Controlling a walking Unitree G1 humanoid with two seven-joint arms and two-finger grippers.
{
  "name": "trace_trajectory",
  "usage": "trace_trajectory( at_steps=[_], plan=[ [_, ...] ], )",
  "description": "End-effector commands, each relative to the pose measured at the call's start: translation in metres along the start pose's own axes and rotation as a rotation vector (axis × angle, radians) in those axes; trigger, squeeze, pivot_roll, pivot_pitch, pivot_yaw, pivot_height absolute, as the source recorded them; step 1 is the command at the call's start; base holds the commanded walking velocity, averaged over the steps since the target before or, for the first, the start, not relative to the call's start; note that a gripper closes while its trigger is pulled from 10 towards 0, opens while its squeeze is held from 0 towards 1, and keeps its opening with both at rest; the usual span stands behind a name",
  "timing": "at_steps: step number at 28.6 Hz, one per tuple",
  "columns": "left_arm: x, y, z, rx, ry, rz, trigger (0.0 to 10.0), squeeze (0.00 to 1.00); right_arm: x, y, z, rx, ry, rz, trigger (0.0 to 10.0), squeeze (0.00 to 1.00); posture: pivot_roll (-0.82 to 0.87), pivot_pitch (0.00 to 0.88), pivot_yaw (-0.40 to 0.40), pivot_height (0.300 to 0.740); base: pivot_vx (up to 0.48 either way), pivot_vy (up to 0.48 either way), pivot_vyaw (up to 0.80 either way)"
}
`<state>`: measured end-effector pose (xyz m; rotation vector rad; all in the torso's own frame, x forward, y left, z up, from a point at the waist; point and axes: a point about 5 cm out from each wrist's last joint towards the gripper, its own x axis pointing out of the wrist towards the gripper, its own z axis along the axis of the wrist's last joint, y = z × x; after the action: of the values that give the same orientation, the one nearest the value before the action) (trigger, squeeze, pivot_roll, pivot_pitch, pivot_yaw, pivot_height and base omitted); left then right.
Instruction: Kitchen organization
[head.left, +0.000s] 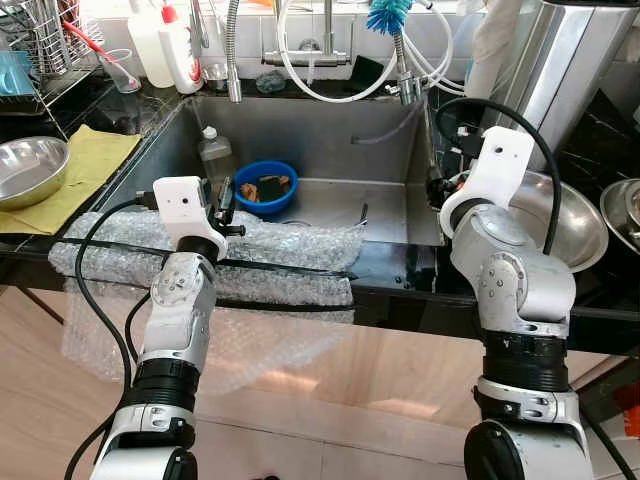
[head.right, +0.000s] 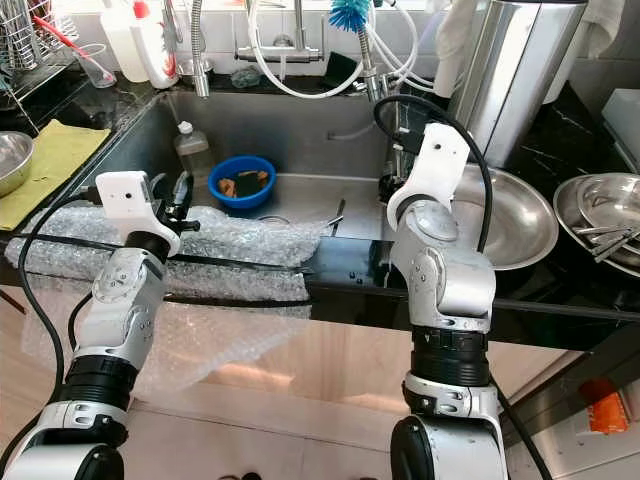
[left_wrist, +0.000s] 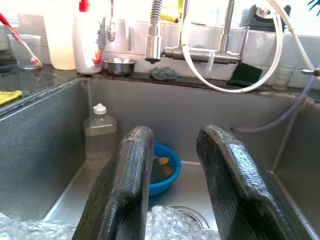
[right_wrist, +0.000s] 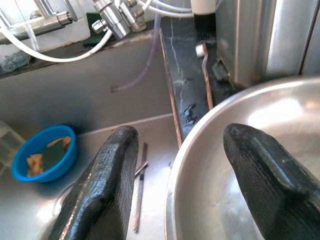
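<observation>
- One stainless steel sink (head.left: 390, 150) set in the black bench (head.left: 400, 275).
- One wide steel bowl (right_wrist: 260, 175) at the sink's 3 o'clock; right gripper (right_wrist: 192, 185) spread over its rim.
- One round blue plastic bowl (head.left: 265, 187) in the sink, holding scraps; left gripper (left_wrist: 175, 185) spread at its 6 o'clock.

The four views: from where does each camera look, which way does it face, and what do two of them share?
Left eye view: head, looking down at the sink; both silver arms show.
Right eye view: head, same scene from slightly to the right.
Left wrist view: along the open left gripper into the sink toward the blue bowl.
Right wrist view: along the open right gripper over the steel bowl rim.
Both wrist views share the blue bowl.
</observation>
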<state>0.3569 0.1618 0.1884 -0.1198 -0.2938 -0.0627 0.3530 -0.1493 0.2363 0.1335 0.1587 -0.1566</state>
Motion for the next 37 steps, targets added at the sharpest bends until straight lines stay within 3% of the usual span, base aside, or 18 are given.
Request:
trace_trajectory(
  at_steps=[1, 7, 9, 15, 21, 24, 27, 37],
  plan=[
    [0.0, 0.0, -0.001, -0.013, 0.012, -0.001, 10.0, 0.0, -0.003, 0.003, 0.011, -0.053, -0.053, 0.009, 10.0, 0.0, -0.1, 0.099, 0.056, 0.74, 0.0, 0.0, 0.0],
    [0.0, 0.0, -0.001, -0.016, 0.015, -0.004, 10.0, 0.0, -0.002, 0.002, 0.006, -0.11, -0.031, 0.05, 10.0, 0.0, -0.1, 0.101, 0.056, 0.74, 0.0, 0.0, 0.0],
    [0.0, 0.0, -0.002, -0.016, 0.016, -0.005, 10.0, 0.0, -0.002, 0.003, 0.008, -0.174, -0.04, 0.111, 10.0, 0.0, -0.11, 0.102, 0.055, 0.74, 0.0, 0.0, 0.0],
    [0.0, 0.0, -0.002, -0.018, 0.017, -0.003, 10.0, 0.0, -0.005, -0.015, 0.01, -0.319, -0.058, 0.16, 10.0, 0.0, -0.11, 0.103, 0.05, 0.74, 0.0, 0.0, 0.0],
    [-0.001, 0.0, -0.003, -0.018, 0.021, -0.003, 10.0, 0.0, -0.009, -0.027, 0.012, -0.366, -0.03, 0.163, 10.0, 0.0, -0.12, 0.11, 0.052, 0.74, 0.0, 0.0, 0.0],
    [-0.001, 0.0, -0.003, -0.019, 0.021, -0.006, 10.0, 0.0, -0.011, -0.028, 0.01, -0.337, -0.007, 0.157, 10.0, 0.0, -0.13, 0.111, 0.051, 0.74, 0.0, 0.0, 0.0],
    [-0.001, -0.001, -0.003, -0.018, 0.022, -0.009, 10.0, 0.0, -0.015, -0.022, 0.003, -0.242, 0.039, 0.17, 10.0, 0.0, -0.13, 0.113, 0.052, 0.74, 0.0, 0.0, 0.0],
    [-0.002, 0.001, -0.004, -0.015, 0.024, -0.005, 10.0, 0.0, -0.02, -0.001, -0.006, -0.203, 0.088, 0.231, 10.0, 0.0, -0.12, 0.107, 0.049, 0.74, 0.0, 0.0, 0.0]
  ],
)
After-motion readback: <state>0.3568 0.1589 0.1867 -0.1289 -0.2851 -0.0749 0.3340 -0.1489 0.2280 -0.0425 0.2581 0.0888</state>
